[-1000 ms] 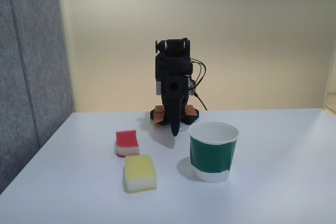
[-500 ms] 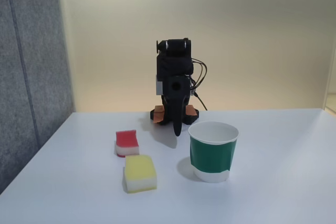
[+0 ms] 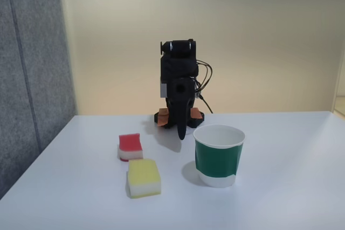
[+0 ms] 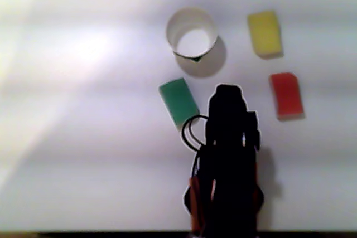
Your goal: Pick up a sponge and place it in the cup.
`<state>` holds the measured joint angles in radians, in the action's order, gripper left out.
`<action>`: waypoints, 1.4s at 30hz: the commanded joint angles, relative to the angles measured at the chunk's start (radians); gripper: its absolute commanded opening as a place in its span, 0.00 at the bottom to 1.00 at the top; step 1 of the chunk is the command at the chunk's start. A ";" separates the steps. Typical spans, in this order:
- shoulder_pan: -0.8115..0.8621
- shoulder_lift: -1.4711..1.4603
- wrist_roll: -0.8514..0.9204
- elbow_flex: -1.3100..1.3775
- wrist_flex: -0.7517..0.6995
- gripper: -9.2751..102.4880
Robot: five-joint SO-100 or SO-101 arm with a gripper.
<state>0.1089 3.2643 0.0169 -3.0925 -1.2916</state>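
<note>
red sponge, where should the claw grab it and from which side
Grip the red sponge across its two long sides, coming straight down from above. In the other view it is a flat block, longer one way than the other, lying on the white table, with clear space on both long sides; the yellow sponge lies apart from it. That should leave room for the claw.

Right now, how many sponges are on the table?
3. In the other view, the red sponge lies right of the arm, the yellow sponge right of the cup, and a green sponge below the cup, left of the arm.
</note>
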 commanded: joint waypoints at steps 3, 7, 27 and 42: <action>0.017 0.003 0.008 0.000 -0.110 0.08; 0.035 0.003 0.012 0.000 -0.112 0.08; 0.008 0.002 0.012 0.000 -0.095 0.08; 0.018 0.002 0.012 0.000 -0.110 0.08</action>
<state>0.1181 3.2643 0.0169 -3.0925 -1.2931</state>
